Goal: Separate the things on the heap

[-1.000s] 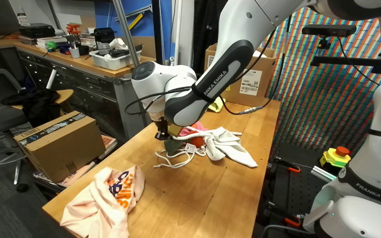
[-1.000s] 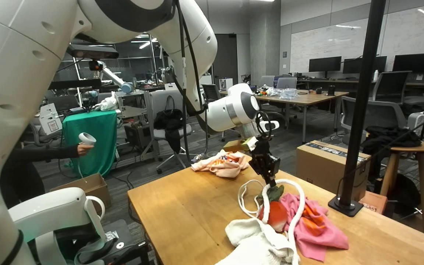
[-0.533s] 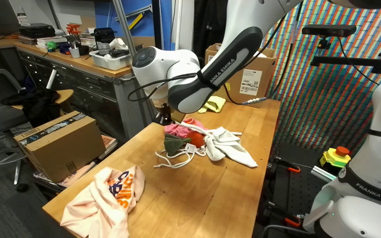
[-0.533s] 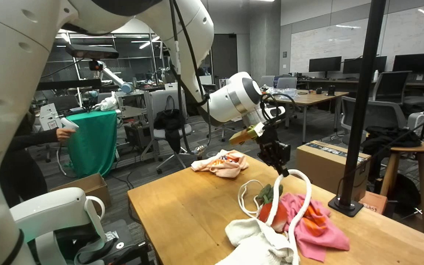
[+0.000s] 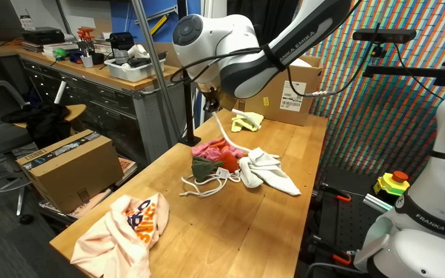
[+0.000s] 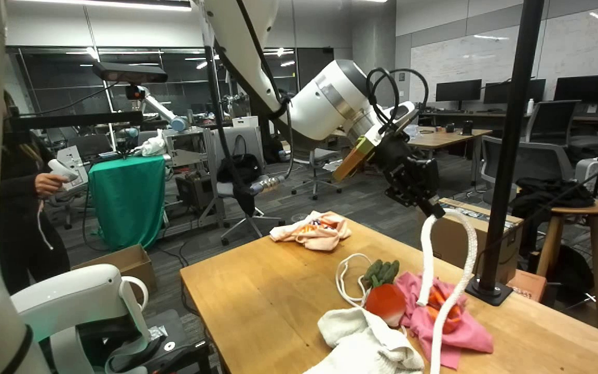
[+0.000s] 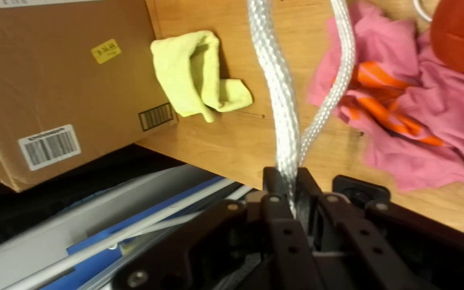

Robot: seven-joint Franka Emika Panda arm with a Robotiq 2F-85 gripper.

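Heap: lying on the table, partly hidden under its own overlaps.
Red-orange thing: resting against the pink cloth; cut off by the frame edge in the wrist view; hard to identify.
Dark green piece: just beside the red-orange thing in both exterior views; too bunched to name.
Thin white cord: looped on the table, running in under the heap; impossible to tell where attached.
White cloth: bunched just beside the heap; cut off along the bottom in an exterior view.
Jaws: pinching the white rope between the tips, spread no wider than its thickness; higher than the table top, well apart from the heap.
White rope: bent at the jaws, with both strands cut off by the top of the wrist view; partly hidden behind the tan block in an exterior view.
Free end: dangling apart from the heap, seen against the pink cloth in an exterior view.
Long strand: sloping down to the white cloth in an exterior view, lost in its folds.
Yellow cloth: folded just beside the cardboard box.
Peach cloth: crumpled at the table's edge, well apart from the heap; cut off along the bottom in an exterior view.
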